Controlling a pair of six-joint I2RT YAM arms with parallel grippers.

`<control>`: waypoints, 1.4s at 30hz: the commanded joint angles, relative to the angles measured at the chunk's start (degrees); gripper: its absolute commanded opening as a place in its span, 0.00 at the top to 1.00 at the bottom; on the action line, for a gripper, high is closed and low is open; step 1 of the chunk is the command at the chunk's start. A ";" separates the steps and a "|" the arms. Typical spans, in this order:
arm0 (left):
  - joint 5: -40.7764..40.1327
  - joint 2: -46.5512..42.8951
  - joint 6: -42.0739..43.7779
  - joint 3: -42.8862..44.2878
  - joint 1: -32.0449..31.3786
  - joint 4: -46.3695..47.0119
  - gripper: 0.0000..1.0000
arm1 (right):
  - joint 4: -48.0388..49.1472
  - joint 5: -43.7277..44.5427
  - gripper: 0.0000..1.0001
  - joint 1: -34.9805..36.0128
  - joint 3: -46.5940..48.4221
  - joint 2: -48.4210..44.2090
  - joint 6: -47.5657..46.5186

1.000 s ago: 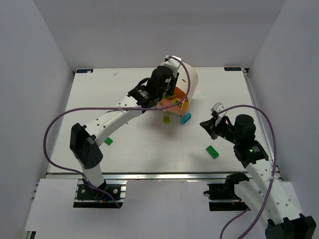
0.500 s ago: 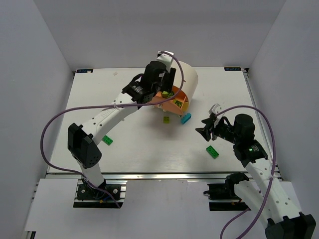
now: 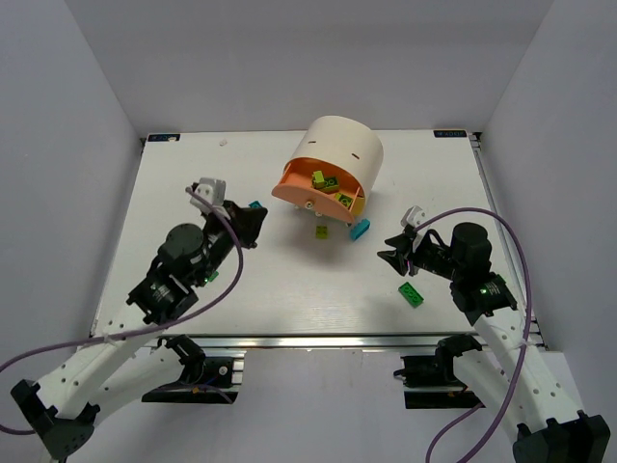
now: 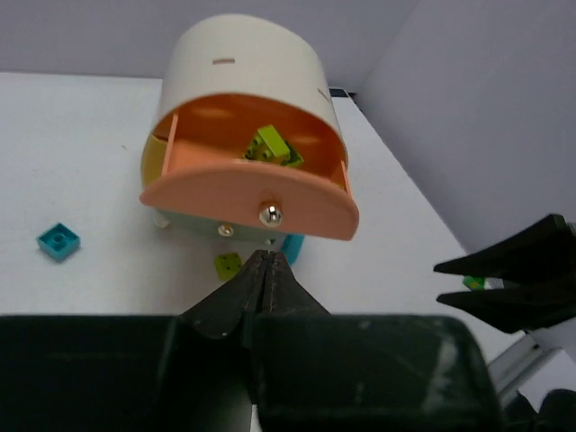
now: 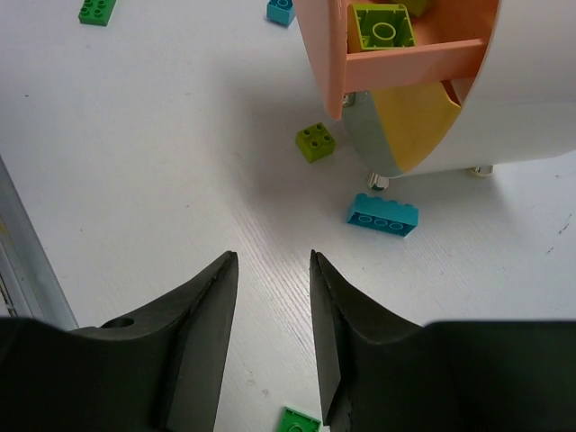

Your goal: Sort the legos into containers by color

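The cream drum (image 3: 337, 149) stands at the table's back middle with its peach drawer (image 3: 307, 189) pulled open; lime bricks (image 3: 328, 183) lie inside it. On the table below it are a lime brick (image 3: 322, 231) and a teal brick (image 3: 359, 229). A small teal brick (image 3: 255, 205) lies left of the drum. A dark green brick (image 3: 412, 294) lies below my right gripper (image 3: 390, 253), which is open and empty. My left gripper (image 3: 253, 224) is shut and empty, left of the drum. In the left wrist view its tips (image 4: 266, 256) point at the drawer (image 4: 252, 193).
The right wrist view shows the yellow drawer front (image 5: 414, 121) shut under the peach one, a second dark green brick (image 5: 96, 11) far off to the left, and the green brick (image 5: 299, 421) just under my open fingers. White walls enclose the table.
My left arm has drawn back from the drum to the left front, leaving the peach drawer open. My right gripper has opened and shifted slightly left.
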 commanded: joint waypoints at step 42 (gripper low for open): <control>3.39 54.98 1.93 -13.72 -1.33 57.71 0.27 | 2.27 0.40 0.51 -0.50 -0.12 -0.42 -0.33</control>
